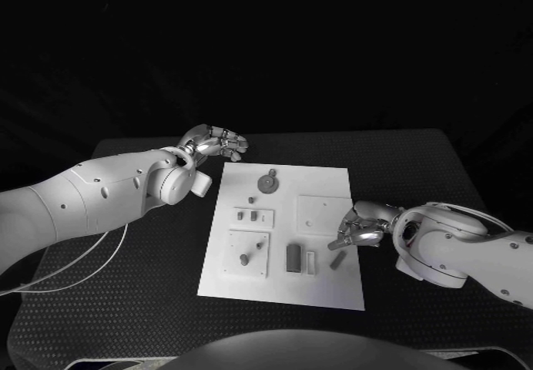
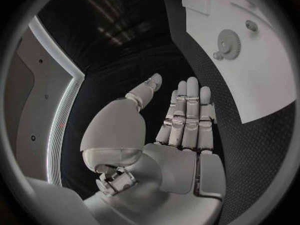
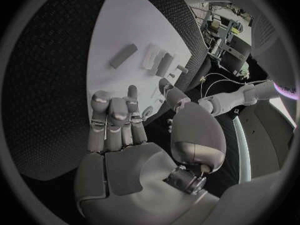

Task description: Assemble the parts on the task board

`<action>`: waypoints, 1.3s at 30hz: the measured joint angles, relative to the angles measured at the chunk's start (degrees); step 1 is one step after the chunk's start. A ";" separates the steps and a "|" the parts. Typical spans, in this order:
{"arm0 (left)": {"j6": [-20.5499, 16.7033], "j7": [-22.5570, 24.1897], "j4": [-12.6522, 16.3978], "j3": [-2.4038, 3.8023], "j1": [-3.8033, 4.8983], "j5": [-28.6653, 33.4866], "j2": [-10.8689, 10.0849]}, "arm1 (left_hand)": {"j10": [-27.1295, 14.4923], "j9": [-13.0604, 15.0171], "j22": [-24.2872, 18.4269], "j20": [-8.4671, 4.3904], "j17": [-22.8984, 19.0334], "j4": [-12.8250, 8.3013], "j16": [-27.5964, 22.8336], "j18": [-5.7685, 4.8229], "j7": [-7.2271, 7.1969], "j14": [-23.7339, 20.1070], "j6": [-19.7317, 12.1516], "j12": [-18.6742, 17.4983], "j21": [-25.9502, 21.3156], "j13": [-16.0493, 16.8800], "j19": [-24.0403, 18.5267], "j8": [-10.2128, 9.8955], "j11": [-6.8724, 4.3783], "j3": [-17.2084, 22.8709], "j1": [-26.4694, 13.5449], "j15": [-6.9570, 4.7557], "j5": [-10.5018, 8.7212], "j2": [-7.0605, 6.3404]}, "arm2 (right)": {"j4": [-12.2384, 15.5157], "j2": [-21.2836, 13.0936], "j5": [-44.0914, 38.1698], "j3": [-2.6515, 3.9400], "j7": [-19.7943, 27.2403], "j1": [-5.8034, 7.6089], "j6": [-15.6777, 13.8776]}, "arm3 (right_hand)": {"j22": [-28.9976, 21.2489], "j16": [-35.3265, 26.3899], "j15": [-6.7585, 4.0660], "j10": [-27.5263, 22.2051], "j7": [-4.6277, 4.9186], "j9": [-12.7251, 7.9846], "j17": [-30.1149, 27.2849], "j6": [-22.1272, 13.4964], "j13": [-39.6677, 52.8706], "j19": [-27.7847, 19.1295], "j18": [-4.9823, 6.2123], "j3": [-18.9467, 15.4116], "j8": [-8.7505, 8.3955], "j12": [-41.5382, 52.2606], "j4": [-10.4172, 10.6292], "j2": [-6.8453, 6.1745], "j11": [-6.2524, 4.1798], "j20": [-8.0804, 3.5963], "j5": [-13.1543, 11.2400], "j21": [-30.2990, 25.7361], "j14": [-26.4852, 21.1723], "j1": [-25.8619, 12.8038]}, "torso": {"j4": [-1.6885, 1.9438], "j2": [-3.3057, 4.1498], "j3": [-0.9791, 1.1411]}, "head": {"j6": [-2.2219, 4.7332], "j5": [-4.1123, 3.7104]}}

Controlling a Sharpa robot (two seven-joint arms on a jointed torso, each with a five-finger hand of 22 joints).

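The right hand hovers empty, fingers apart, near the loose bar at the task board right edge; a clumsy nudge could perhaps push it off; the left hand is open too.

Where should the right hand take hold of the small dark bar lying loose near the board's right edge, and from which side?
Probably across the dark bar's long flat sides at mid-length, coming from above. It lies flat and tilted on the task board, just below the right hand, whose fingers hold nothing. Nearby parts leave room on both sides, so a pinch from above looks workable.
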 measured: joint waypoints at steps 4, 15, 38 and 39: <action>0.00 0.00 0.02 0.00 0.00 0.00 -0.04 | 0.00 0.00 0.00 0.00 0.00 0.15 0.00 0.00 0.00 0.00 0.00 0.00 0.00 0.00 0.00 0.00 0.00 -0.15 0.00 0.00 0.00 0.00 | 0.07 -0.62 1.55 -0.08 -1.67 0.01 2.47 | 0.03 0.00 -0.19 -0.21 0.16 0.26 0.09 0.13 0.07 -0.29 0.05 -2.76 0.32 0.00 -2.42 2.31 -0.20 0.08 0.00 0.00 -0.19 -0.47 | -0.01 0.02 -0.01 | 0.18 -0.18; 0.01 -0.03 0.07 -0.02 0.00 0.00 0.07 | 0.00 0.05 0.05 0.00 0.05 0.15 0.00 0.00 0.00 0.00 0.00 0.00 0.00 0.00 0.00 0.00 0.00 -0.16 -0.23 0.00 0.00 -0.23 | -0.37 0.33 1.56 -0.30 -5.45 -1.79 4.48 | 0.03 0.00 -0.18 0.04 -0.02 0.26 0.31 1.26 0.07 -0.28 0.05 -3.46 0.61 -0.02 -3.11 3.59 -0.44 0.09 0.00 0.04 -0.18 -1.28 | 0.01 0.08 0.07 | 0.38 -0.53; 0.11 -0.15 0.19 -0.03 -0.01 0.00 -0.20 | 0.00 0.03 0.15 0.00 0.22 0.41 -0.22 0.00 0.00 0.00 0.00 0.00 -0.22 0.01 0.00 0.00 0.00 -0.17 -0.43 0.00 0.00 -0.02 | -2.23 4.87 -7.11 -0.19 -7.61 -4.42 0.51 | -0.31 0.23 -0.62 0.55 -0.51 2.33 0.69 2.67 0.07 -0.26 0.06 -1.51 1.22 -0.43 -0.75 3.63 -0.94 0.11 0.00 0.11 0.34 -3.08 | 0.19 0.16 -0.01 | 0.01 -0.46; 0.13 -0.16 0.20 -0.03 -0.01 0.00 -0.20 | 0.00 0.03 0.15 0.00 0.22 0.41 -0.22 0.00 0.00 0.00 0.00 0.00 -0.22 0.01 0.00 0.00 0.00 -0.17 -0.43 0.00 0.00 -0.03 | -2.24 5.50 -7.72 -0.17 -7.61 -4.53 0.28 | -0.31 0.23 -0.72 0.54 -0.51 2.33 0.69 2.67 0.07 -0.26 0.06 -1.03 1.16 -0.43 -0.78 3.59 -0.94 0.11 0.00 0.11 0.44 -3.03 | 0.19 0.16 0.01 | -0.02 -0.45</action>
